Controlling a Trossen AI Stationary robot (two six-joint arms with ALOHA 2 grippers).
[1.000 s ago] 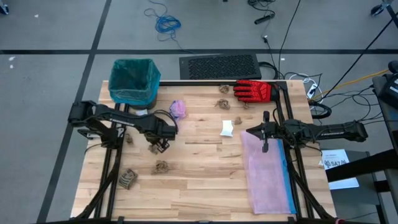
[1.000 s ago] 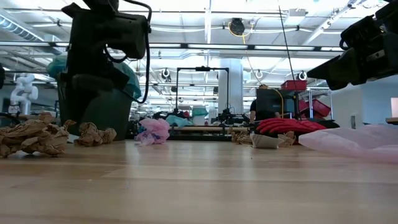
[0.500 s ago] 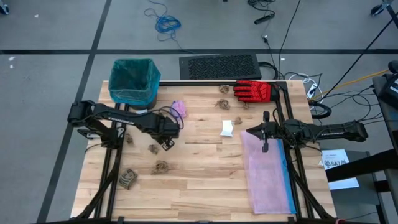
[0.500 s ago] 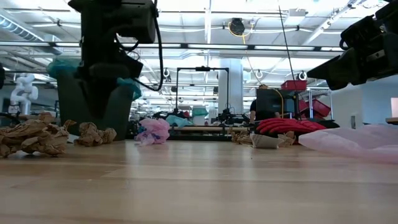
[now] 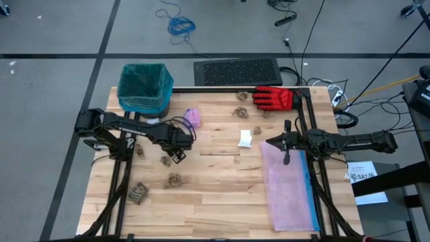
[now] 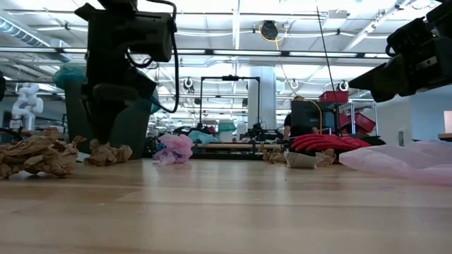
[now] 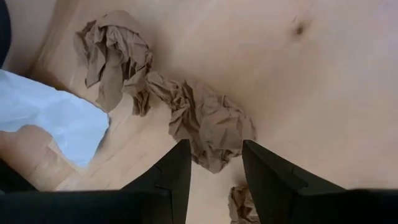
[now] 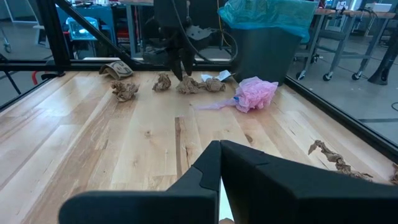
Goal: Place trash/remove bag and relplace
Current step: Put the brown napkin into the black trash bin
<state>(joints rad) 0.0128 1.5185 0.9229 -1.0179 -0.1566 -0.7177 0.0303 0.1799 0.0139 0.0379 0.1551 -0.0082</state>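
The trash is several small crumpled scraps spread over the light wooden table [image 5: 215,195]. Most are wads of wrinkled brown paper. One brown paper wad [image 7: 208,127] lies directly under the left gripper [image 7: 214,163], in the left half of the table, with folds and sharp creases all over it. The two dark fingers of this gripper stand apart, one on each side of the wad's near edge, and they do not squeeze it. A second brown wad [image 7: 112,53] lies just beside the first, and a white paper piece [image 7: 53,121] is near them.

Further brown wads [image 5: 175,180] lie nearer the front left edge. A crumpled purple scrap [image 5: 193,117] lies towards the far side, near the bin, and a small white piece [image 5: 245,138] lies about in the middle.

The thin teal plastic bag [image 5: 144,87] lines a dark bin at the far left corner of the table, with its rim folded over the bin's edge.

The right gripper [image 5: 287,156] hangs with its fingers pressed together, holding nothing, over the far end of a pale pink translucent bag [image 5: 290,189] on the right side. A red-and-black glove [image 5: 274,98] lies at the far right.

A paper sheet beyond the right edge of the table bears printed writing.
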